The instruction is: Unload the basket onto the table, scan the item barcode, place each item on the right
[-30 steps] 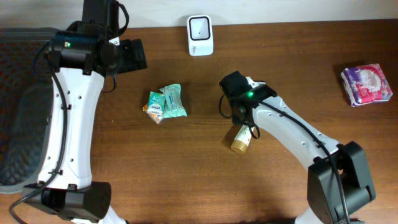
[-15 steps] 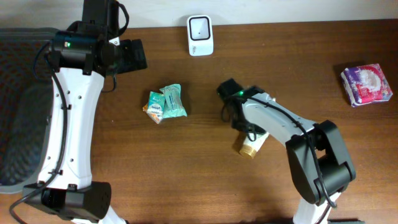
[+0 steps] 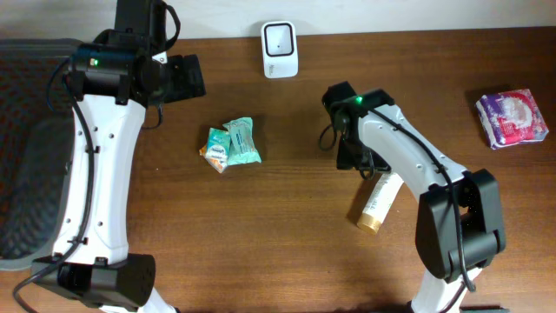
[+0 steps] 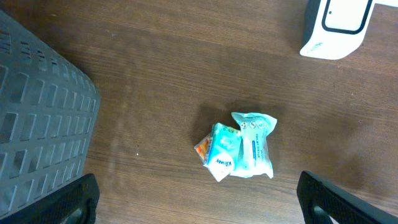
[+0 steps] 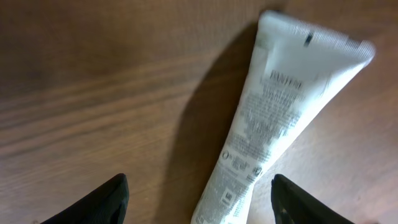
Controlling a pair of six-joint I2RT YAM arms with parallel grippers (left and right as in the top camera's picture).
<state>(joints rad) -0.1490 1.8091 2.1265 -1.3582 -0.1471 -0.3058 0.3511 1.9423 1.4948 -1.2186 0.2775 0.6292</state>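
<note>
The right fingers were spread wide and pinched nothing. They hung just above a white tube, which lay loose on the wooden counter between them without touching either finger. The left fingers were also spread and empty, hovering over two tissue packets that lay nearer the robot than the white scanner and a little to its left.

The tube lay flat, well apart from the scanner, nearer the robot and off to the scanner's right. Its long axis ran on a diagonal. The gold cap was the end farthest from the scanner. The flat crimped end was nearer to it, though it aimed past the scanner's right side rather than at it. Small print faced upward, but no barcode could be made out for certain.

Several things could go wrong from there. The tube looked rounded and smooth, so fingers closing off-centre might have made it roll or skid across the counter instead of lifting it. A pinch over the printed panel could have hidden the code. If the tube were carried over without a turn, the print might have faced away from the scanner's window.
</note>
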